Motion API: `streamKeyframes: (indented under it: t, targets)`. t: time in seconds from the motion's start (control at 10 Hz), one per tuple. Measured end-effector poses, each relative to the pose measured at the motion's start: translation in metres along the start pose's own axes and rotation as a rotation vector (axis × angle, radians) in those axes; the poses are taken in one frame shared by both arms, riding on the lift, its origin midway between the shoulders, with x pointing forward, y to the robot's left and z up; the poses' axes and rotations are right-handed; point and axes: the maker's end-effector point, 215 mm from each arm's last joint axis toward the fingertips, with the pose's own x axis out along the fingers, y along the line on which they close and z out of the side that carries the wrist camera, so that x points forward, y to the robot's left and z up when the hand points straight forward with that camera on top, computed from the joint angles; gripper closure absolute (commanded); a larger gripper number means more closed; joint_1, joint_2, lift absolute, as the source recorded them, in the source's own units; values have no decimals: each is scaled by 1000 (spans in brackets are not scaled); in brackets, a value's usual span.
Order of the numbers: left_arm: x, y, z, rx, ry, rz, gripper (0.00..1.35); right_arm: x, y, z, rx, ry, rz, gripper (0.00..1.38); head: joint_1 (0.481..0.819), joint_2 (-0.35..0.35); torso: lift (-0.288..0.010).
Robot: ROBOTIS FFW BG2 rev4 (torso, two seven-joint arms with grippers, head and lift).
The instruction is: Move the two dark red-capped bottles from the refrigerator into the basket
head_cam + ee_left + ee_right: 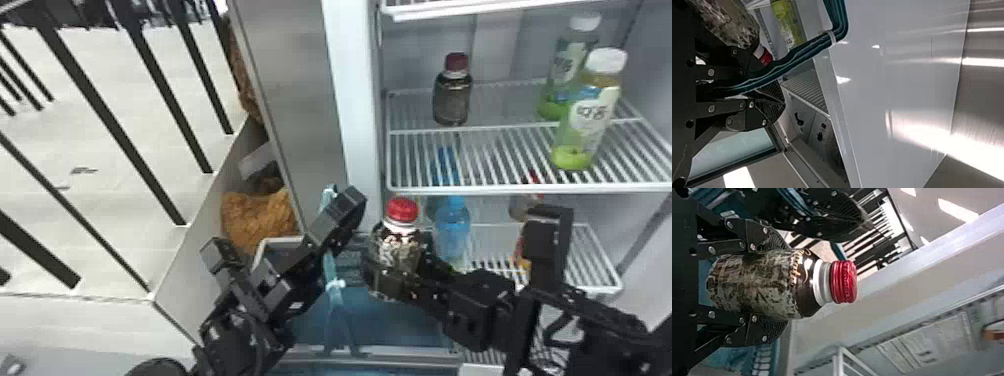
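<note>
Right gripper (pixel 779 285) clamps red-capped bottle (pixel 758 284) below upper wire shelf (pixel 500 189) | second bottle (pixel 452 100) stands atop it | left gripper (pixel 778 102) closed around teal strap (pixel 801 55) | both deliveries apparently pending

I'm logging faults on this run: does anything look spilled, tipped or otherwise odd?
Nothing stands out: the red-capped bottle is upright in the right gripper, the dark bottle stands upright on a wire shelf, and I see no spill.

Metal panel (pixel 981 94), right side of left wrist view, appears brushed; red cap (pixel 844 282), mid right wrist view, glossy.
</note>
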Motion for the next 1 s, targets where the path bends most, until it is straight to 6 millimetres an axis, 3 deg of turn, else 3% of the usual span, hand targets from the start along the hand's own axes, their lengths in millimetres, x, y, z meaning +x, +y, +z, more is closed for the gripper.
streamKeyframes:
  t: [0.1,0.2,0.4,0.6,0.9,1.0]
  targets:
    - [0,0,0,0,0,0,1197,4,4,-7,21,18,24,1234,695,228,-34]
    - [0,0,0,0,0,0,1197,6,9,-13,40,37,49,1096,695,239,-34]
    - [1,0,0,1,0,-1,1197,10,15,-24,73,73,86,446,695,256,-34]
    - [1,0,0,1,-1,-1,1197,10,14,-24,76,76,86,94,695,256,-34]
    - [1,0,1,1,0,-1,1197,7,7,-21,71,67,71,102,695,244,-34]
    - [1,0,1,2,0,0,1197,2,0,-11,46,44,45,101,695,238,-34]
